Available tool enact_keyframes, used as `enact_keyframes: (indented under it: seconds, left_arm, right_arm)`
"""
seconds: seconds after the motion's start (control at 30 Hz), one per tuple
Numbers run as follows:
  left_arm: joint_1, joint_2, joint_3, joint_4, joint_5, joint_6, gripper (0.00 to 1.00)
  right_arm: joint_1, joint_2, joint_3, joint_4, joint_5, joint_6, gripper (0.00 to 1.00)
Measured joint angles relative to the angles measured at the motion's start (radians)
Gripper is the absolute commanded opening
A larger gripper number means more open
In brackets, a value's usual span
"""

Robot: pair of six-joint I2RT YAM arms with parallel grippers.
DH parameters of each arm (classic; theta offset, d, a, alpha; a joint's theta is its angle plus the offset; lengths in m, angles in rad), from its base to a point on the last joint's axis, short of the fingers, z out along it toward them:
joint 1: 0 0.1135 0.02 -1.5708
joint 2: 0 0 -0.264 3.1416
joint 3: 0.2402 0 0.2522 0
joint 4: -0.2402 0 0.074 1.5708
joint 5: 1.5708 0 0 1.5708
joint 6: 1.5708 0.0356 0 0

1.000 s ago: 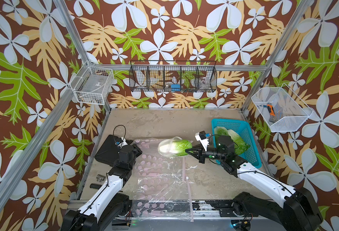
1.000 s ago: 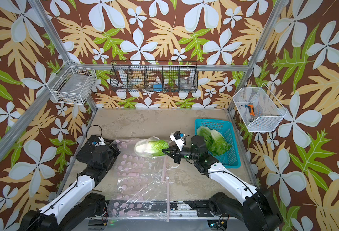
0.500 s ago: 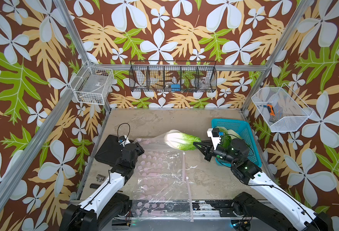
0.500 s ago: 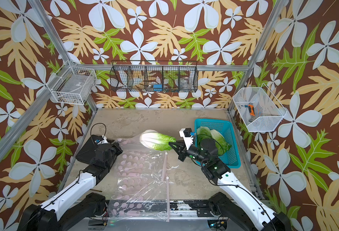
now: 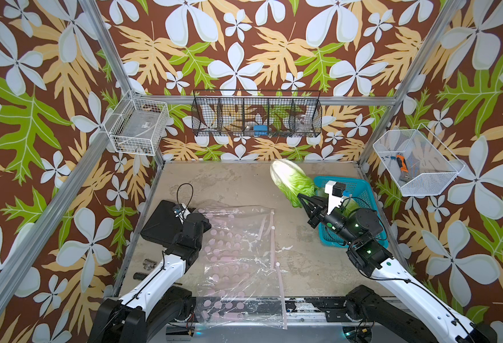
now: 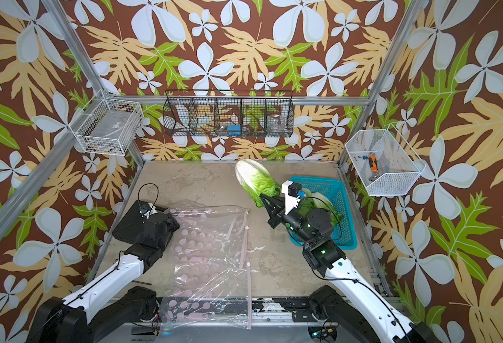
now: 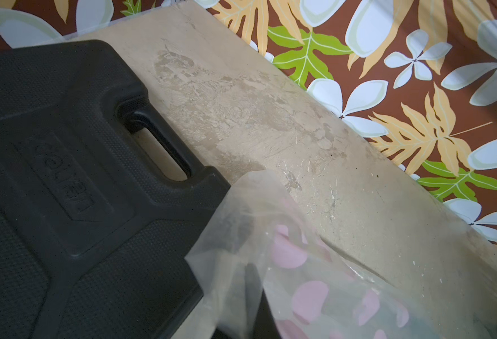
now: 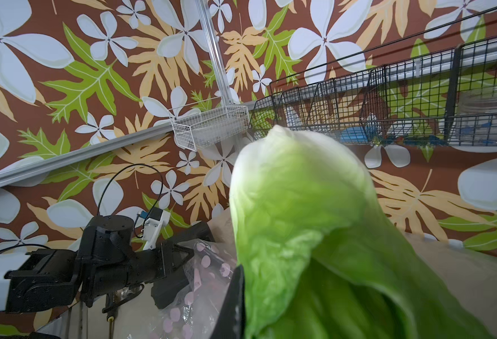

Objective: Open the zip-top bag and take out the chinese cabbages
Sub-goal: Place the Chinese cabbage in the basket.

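Beige tabletop (image 5: 229, 184); right tool (image 5: 301, 196) clenched on cabbage (image 5: 286, 178) leaf end, aloft; left tool (image 8: 191, 256) clenched on zip-top bag (image 5: 238, 237) edge.

- Bag (image 5: 238, 255): thin clear plastic film, glossy and creased, printed with pale pink dots.
- Cabbage (image 5: 289, 181): crinkled green leaf with a slight waxy look, and a smoother white base.
- Surface (image 5: 220, 184): matt beige, mottled and scuffed.
- Case (image 7: 65, 176), left: black moulded plastic, matt, with a fine pebbled grain.
- Basket (image 5: 363, 193), right: teal plastic mesh.
- Rack (image 5: 256, 112), far wall: black wire.
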State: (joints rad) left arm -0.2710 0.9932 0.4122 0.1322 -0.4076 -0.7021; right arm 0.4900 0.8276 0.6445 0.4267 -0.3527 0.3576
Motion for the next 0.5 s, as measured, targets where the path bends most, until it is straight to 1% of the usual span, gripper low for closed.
enact_keyframes:
  seconds: [0.03,0.13,0.2,0.23,0.33,0.5]
  left_arm:
    - [0.000,-0.002,0.000,0.000,-0.003,0.002,0.15]
    - [0.000,-0.005,0.000,0.000,-0.006,0.015,0.55]
    - [0.000,0.000,0.007,-0.007,-0.003,0.016,0.99]
    - [0.000,0.006,0.016,-0.009,0.001,0.019,1.00]
    - [0.000,0.023,0.066,-0.028,0.034,0.029,1.00]
    - [0.000,0.024,0.155,-0.055,0.142,0.094,1.00]
  right_arm:
    - [0.001,-0.010,0.012,-0.015,0.014,-0.010,0.00]
    - [-0.001,-0.027,0.086,-0.098,0.072,-0.069,0.00]
    - [-0.003,-0.024,0.150,-0.181,0.127,-0.108,0.00]
    - [-0.007,-0.023,0.183,-0.232,0.160,-0.127,0.00]
    - [-0.021,-0.024,0.255,-0.391,0.249,-0.170,0.00]
    - [-0.024,-0.095,0.286,-0.626,0.360,-0.262,0.00]
